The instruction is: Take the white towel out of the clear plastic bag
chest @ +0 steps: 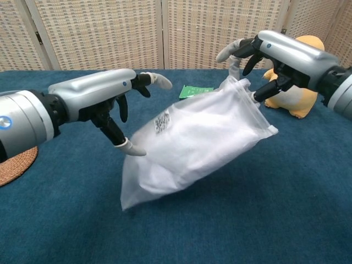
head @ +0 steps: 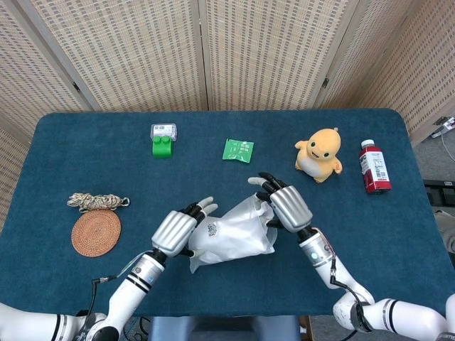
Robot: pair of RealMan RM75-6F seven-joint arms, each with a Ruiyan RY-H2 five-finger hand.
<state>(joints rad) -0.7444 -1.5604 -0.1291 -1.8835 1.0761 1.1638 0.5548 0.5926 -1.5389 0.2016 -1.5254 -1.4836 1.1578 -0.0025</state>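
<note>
Your right hand (chest: 263, 58) pinches the clear plastic bag (chest: 195, 140) at its mouth so it hangs; left hand (chest: 113, 102) fingers spread, just touching beside it.

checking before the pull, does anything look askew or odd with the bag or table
The clear plastic bag hangs tilted, its upper corner pinched by the right hand and its lower corner sagging toward the table. The left hand is spread beside it, at most touching. The white towel is inside.

We see a blue-covered table (head: 85, 149) before a folding woven screen (head: 128, 50); grey floor (head: 437, 153) lies at right.
</note>
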